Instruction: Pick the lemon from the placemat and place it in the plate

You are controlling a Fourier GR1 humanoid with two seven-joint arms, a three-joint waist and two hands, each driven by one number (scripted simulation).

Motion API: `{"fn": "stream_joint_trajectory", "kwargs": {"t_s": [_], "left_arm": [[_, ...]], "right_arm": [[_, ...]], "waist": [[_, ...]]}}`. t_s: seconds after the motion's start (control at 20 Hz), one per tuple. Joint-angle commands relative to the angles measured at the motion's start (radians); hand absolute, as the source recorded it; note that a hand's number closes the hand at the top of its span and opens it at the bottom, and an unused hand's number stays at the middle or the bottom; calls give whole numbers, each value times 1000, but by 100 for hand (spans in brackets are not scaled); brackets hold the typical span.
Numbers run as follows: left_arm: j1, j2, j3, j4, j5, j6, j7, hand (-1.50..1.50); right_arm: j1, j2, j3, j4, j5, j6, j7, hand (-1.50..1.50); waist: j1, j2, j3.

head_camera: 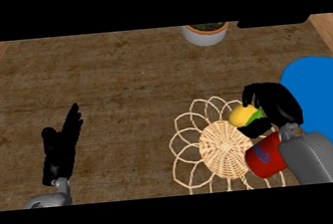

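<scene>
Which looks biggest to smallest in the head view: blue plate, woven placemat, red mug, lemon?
1. woven placemat and blue plate: too close to rank, since both run past the view's edges.
2. red mug, partly hidden.
3. lemon, held in the right hand.

left hand (60, 148): resting open at lower left, fingers pointing up | right hand (272, 103): fingers curling round lemon (241, 115), forearm slanting in from lower right
</scene>
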Motion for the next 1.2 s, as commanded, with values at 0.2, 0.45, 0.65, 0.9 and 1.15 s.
{"fn": "stream_joint_trajectory", "kwargs": {"t_s": [0.2,0.45,0.65,0.9,1.15], "left_arm": [[5,-29,-15,9,-9,4,1,0],[58,8,22,1,21,-29,-58,0],[-39,-19,-13,-22,-24,13,70,0],[-37,17,38,42,9,-37,6,0],[-3,25,47,3,8,-44,-6,0]], "right_arm": [[50,-37,-99,-185,2,-92,18,150],[92,-24,-147,-377,86,-209,141,150],[43,-73,-280,-376,23,-164,178,150],[71,-135,-405,-271,-45,-176,105,150],[0,-172,-472,-93,-81,-201,39,150]], "waist": [[-10,-1,2],[-14,-4,1],[-8,0,2],[-6,2,2],[2,2,2]]}}
